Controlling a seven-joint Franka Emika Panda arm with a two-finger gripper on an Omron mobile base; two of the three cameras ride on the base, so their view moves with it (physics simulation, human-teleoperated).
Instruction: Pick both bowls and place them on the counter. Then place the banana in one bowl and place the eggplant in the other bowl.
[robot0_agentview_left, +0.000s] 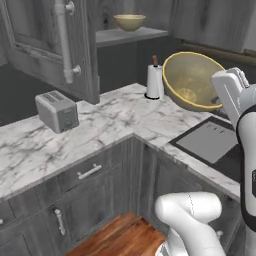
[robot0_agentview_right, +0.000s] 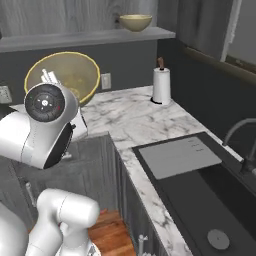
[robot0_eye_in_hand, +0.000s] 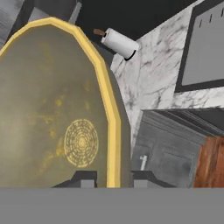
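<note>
My gripper (robot0_eye_in_hand: 113, 180) is shut on the rim of one tan-yellow bowl (robot0_eye_in_hand: 52, 109), one finger on each side of the bright yellow edge. The bowl (robot0_agentview_left: 192, 80) hangs tilted on its side in the air above the white marble counter (robot0_agentview_left: 115, 120), its inside facing the left base camera. From the right base view the same bowl (robot0_agentview_right: 62, 75) shows behind my wrist. A second bowl (robot0_agentview_left: 129, 21) stands upright on the cabinet shelf (robot0_agentview_right: 100, 36) above the counter (robot0_agentview_right: 135, 120). The banana and the eggplant are out of view.
A paper towel roll (robot0_agentview_left: 154, 81) stands at the back of the counter corner. A toaster (robot0_agentview_left: 57, 111) sits on the left stretch, under the open cabinet door (robot0_agentview_left: 60, 45). The black sink (robot0_agentview_right: 220, 200) with a grey board (robot0_agentview_right: 177, 157) and faucet (robot0_agentview_right: 240, 135) lies to the right.
</note>
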